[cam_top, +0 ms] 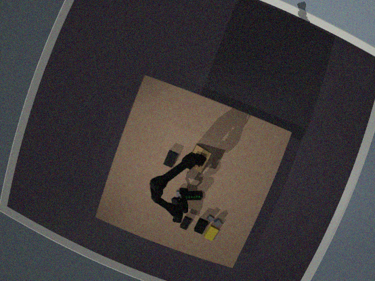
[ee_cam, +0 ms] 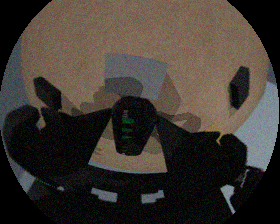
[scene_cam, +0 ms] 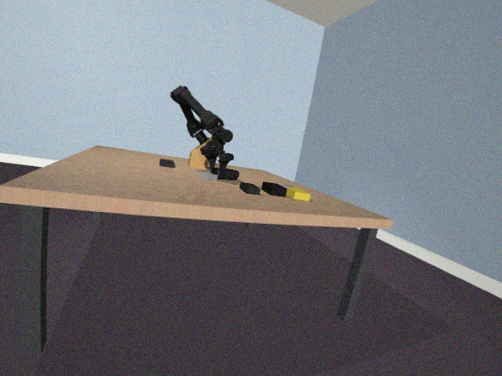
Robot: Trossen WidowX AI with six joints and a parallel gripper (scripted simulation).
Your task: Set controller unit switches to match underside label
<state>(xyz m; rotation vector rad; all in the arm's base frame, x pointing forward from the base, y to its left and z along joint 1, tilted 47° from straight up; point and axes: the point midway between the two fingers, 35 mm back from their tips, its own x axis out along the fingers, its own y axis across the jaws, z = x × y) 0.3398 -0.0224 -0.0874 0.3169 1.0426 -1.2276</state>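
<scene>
The dark grey controller unit [cam_top: 193, 193] [scene_cam: 228, 174] [ee_cam: 132, 126] lies flat on the bench, and its row of green switch ends shows on top. My gripper [cam_top: 184, 198] [scene_cam: 222, 168] [ee_cam: 134, 115] reaches down over it. One finger stands at each long side of the unit, and both seem to touch it. The unit rests on its base, so its underside label is hidden. I cannot read the single switch positions.
A flat grey plate [ee_cam: 135, 72] [scene_cam: 207, 176] lies just beyond the unit. A tan wedge-shaped stand [cam_top: 202, 148] [scene_cam: 197, 157] is behind the arm. Dark blocks [cam_top: 170, 158] [scene_cam: 167, 163] [ee_cam: 47, 91] [ee_cam: 239, 94] lie to both sides. Two dark modules [cam_top: 185, 223] [cam_top: 201, 225] and a yellow block [cam_top: 210, 233] [scene_cam: 297, 194] lie near the bench edge.
</scene>
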